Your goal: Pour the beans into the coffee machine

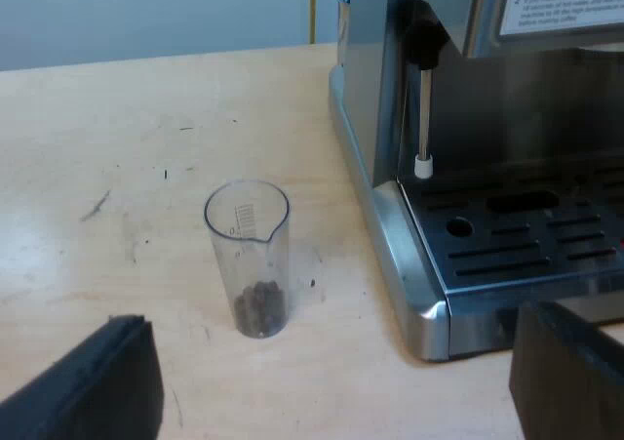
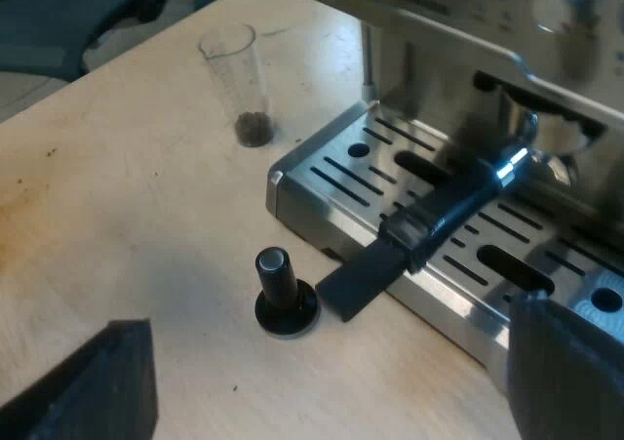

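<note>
Spreading widest is the pale wooden surface (image 1: 117,118), scuffed with small dark marks. On it stands the espresso machine (image 1: 375,128), with a slotted steel drip tray (image 1: 546,255) and a steam wand (image 1: 425,118) hanging straight down over the tray, close to the machine's side wall.

Taking straight ahead of the fingers as twelve o'clock, the machine sits at about two o'clock from the left end effector (image 1: 331,362). Its two black fingers (image 1: 97,391) are spread wide and grip nothing. The right end effector (image 2: 327,372) hovers above the surface off the tray's front edge, its fingers (image 2: 93,386) likewise wide apart and empty.

The holder (image 2: 439,216) seems to be seated under the machine's front, though that spot is too shadowed to be sure. Its dark handle reaches out across the tray and past the front edge, at about one o'clock from the right end effector.

The measuring glass (image 1: 249,260) stands upright on the surface, near the machine's corner but apart from it, at about eleven o'clock from the left end effector. From the right wrist it shows farther off (image 2: 239,79), beyond the tray's corner.

The tamper (image 2: 283,299), with its black knob, stands upright just beside the handle's end, at roughly twelve o'clock from the right end effector.

The beans (image 1: 259,308) lie as a small dark heap at the bottom of the glass.
</note>
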